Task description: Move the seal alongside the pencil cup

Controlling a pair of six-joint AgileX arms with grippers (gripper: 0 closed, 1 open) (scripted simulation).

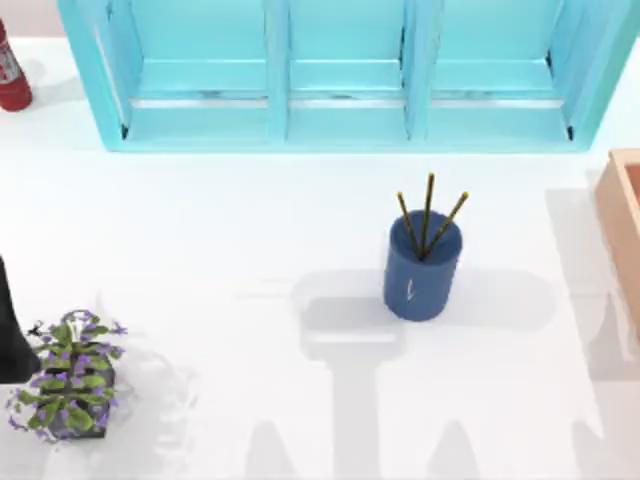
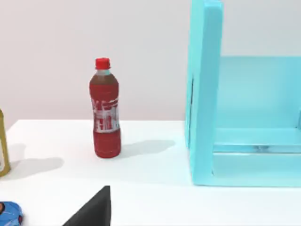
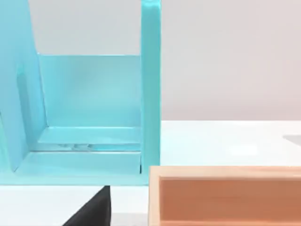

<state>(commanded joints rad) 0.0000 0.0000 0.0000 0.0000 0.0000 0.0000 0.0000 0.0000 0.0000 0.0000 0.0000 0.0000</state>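
Note:
The pencil cup (image 1: 422, 266) stands upright right of the table's middle. It is a dark blue cylinder with a small white mark on its side, and three thin brown-yellow pencils (image 1: 427, 215) stick out of it. The seal is partly in view, a blue thing at the lower left corner of the left wrist view. My left arm (image 1: 8, 335) is a dark shape at the table's left edge, far from the cup. A dark wedge of my left gripper (image 2: 94, 212) edges into the left wrist view. A like wedge of my right gripper (image 3: 94, 211) edges into the right wrist view.
A cyan shelf unit (image 1: 340, 75) spans the back of the table. A red bottle (image 1: 10, 72) stands at the back left, also in the left wrist view (image 2: 105, 110). A potted purple-flowered plant (image 1: 70, 378) sits front left. A wooden box (image 1: 625, 225) lies at the right edge.

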